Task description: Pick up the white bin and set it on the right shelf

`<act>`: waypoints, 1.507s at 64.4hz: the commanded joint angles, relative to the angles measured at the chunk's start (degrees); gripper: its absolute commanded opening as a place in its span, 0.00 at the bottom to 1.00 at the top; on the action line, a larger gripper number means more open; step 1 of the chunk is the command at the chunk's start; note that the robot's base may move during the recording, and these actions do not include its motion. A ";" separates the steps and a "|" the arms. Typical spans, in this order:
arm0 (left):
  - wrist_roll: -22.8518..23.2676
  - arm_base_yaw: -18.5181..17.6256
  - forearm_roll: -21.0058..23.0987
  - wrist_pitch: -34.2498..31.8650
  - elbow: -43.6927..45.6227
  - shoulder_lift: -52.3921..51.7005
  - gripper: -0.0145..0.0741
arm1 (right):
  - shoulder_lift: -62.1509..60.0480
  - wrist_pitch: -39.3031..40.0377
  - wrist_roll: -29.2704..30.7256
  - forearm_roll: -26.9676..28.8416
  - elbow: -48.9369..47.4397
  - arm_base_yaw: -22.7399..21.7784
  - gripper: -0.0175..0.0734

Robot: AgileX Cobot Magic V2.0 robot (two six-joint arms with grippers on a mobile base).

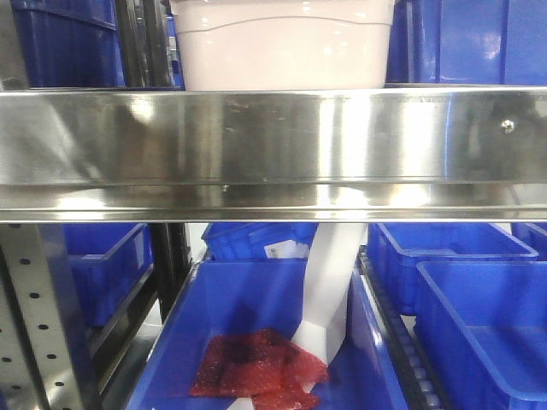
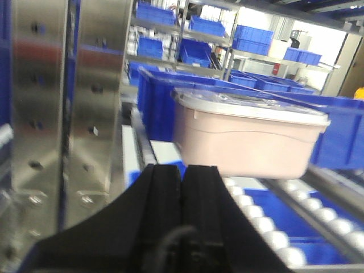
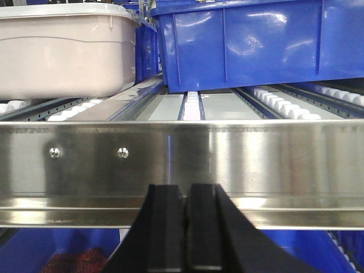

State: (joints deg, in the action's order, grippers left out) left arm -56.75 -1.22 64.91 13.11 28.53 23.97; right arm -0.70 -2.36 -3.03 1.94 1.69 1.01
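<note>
Jaws on both the left gripper [image 2: 183,173] and right gripper [image 3: 185,196] are pressed together, gripping nothing. White bin [image 1: 282,43] sits on the roller shelf [image 3: 187,108] behind the steel rail [image 1: 273,145], left of a blue crate [image 3: 250,42]; whether that lane counts as the right shelf I cannot tell, so this fits either reaching in or just released.

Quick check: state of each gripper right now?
Left gripper: shut, empty, short of the white bin.
Right gripper: shut, empty, facing the steel shelf rail.
</note>
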 commanded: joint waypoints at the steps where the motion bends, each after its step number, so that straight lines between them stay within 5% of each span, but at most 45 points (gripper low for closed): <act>1: 7.94 -0.04 -8.20 -1.84 1.48 -1.78 0.03 | -0.94 5.20 0.02 -0.72 -0.08 0.06 0.23; 14: 45.32 -0.04 -39.43 -1.42 -2.07 -6.71 0.03 | -0.94 5.20 0.02 -0.72 -0.08 0.06 0.23; 23: 59.18 -0.04 -58.97 -6.99 -8.04 -11.15 0.03 | -0.94 5.20 0.02 -0.72 -0.08 0.06 0.23; 27: 60.86 -0.04 -62.43 -12.35 -11.90 -13.84 0.03 | -0.94 5.20 0.02 -0.72 -0.08 0.06 0.23; 55: 60.76 -0.04 -61.56 -19.55 -30.05 -25.36 0.03 | -0.94 5.20 0.02 -0.72 -0.08 0.06 0.23; 63: 60.38 -0.15 -59.59 -17.92 -30.14 -25.25 0.03 | -0.94 5.20 0.02 -0.72 -0.08 0.06 0.23; 73: 53.04 -0.15 -57.31 -17.92 -30.14 -25.25 0.03 | -0.94 5.20 0.02 -0.72 -0.08 0.06 0.23; 97: 53.04 -2.74 -58.91 -17.16 -30.14 -25.25 0.03 | -0.94 5.20 0.02 -0.72 -0.08 0.06 0.23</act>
State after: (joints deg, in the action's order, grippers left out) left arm -3.58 -2.84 6.27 0.72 -1.62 -0.68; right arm -0.70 -2.36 -3.03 1.94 1.69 1.01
